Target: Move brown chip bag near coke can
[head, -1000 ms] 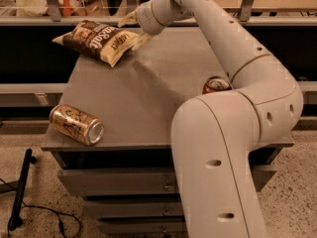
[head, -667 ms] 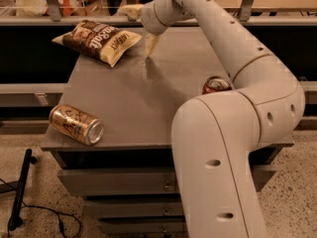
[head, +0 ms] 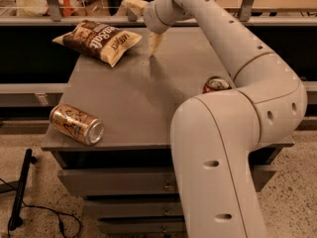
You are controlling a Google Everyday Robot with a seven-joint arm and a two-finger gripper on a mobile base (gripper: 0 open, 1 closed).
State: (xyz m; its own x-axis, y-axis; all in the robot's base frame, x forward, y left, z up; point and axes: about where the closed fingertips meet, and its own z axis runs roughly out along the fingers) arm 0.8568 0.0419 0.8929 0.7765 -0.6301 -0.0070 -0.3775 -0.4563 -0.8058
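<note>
Claw (head: 154, 44) has swung right off the brown chip bag (head: 99, 39), grip unclear; bag lies crosswise, cream end rightward

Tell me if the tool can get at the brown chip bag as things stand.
Probably yes. The tool hangs over the table just right of the brown chip bag, with nothing lying between them.

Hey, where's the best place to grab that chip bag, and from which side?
Probably its cream end, from above: the chip bag lies flat, and the gripper hangs just beside that end.
</note>
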